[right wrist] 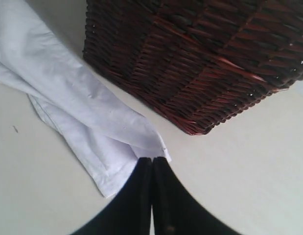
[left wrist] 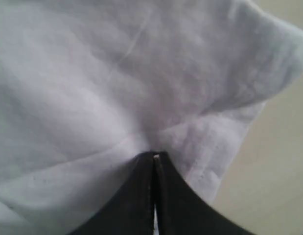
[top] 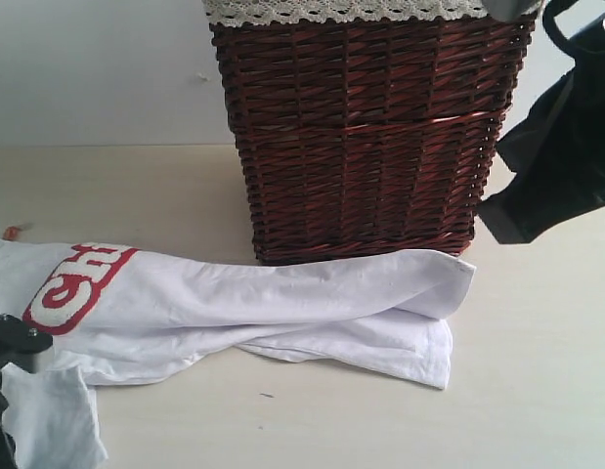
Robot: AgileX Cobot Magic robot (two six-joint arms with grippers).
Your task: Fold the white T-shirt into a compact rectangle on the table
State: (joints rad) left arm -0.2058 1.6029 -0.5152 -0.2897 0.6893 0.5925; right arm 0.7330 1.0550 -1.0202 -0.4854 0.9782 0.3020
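**Shirt strung out along the basket, one end pinched**

The white cotton short-sleeved T-shirt (top: 282, 303) with red-outlined letters lies on the pale cream matte counter (top: 537, 391), just in front of the dark brown woven wicker basket (top: 361, 147). It is bunched into a long band. Its long axis runs side to side, with the lettered chest toward the left arm and a doubled-over end toward the right arm.

The left fingers (left wrist: 136, 196) are pressed together on a pucker of cloth at the chest end. The right fingers (right wrist: 136, 196) are pressed together too, but on nothing I can make out. They hang raised off the counter beside the basket, with the shirt's free corner lying below and a little inward of their tips.

I'd judge the left arm must act next. Its fingers need to spread and go over to that free corner before the band can be folded along its length.
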